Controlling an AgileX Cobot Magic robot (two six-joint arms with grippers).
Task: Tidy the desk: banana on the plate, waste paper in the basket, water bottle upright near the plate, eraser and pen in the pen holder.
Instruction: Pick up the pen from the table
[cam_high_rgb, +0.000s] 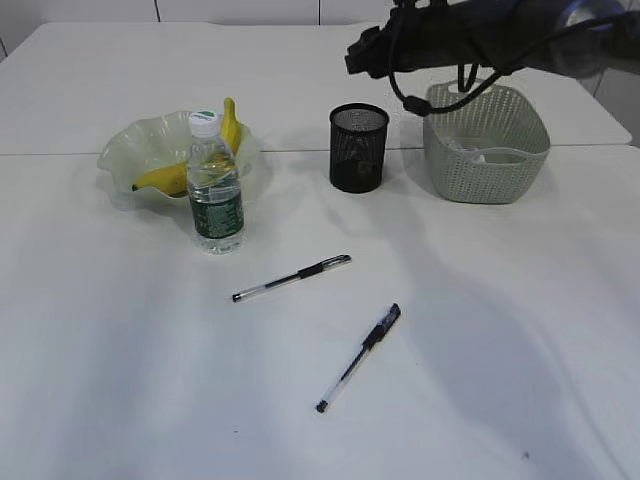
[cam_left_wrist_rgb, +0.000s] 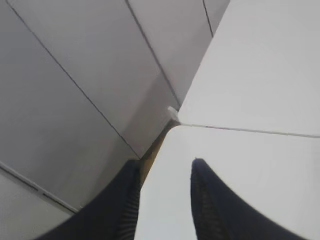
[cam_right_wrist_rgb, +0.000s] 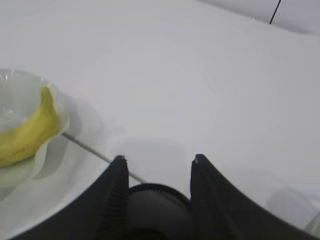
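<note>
The banana lies in the pale green plate at the left. The water bottle stands upright in front of the plate. Two pens lie on the desk. The black mesh pen holder stands beside the basket, which holds something white like waste paper. My right gripper hangs open right above the pen holder, nothing between its fingers. My left gripper is open and empty over the desk's edge. The eraser is out of view.
The right arm reaches in from the upper right, above the basket. A seam between two tabletops runs behind the plate and holder. In the left wrist view a grey wall lies beyond the desk's corner.
</note>
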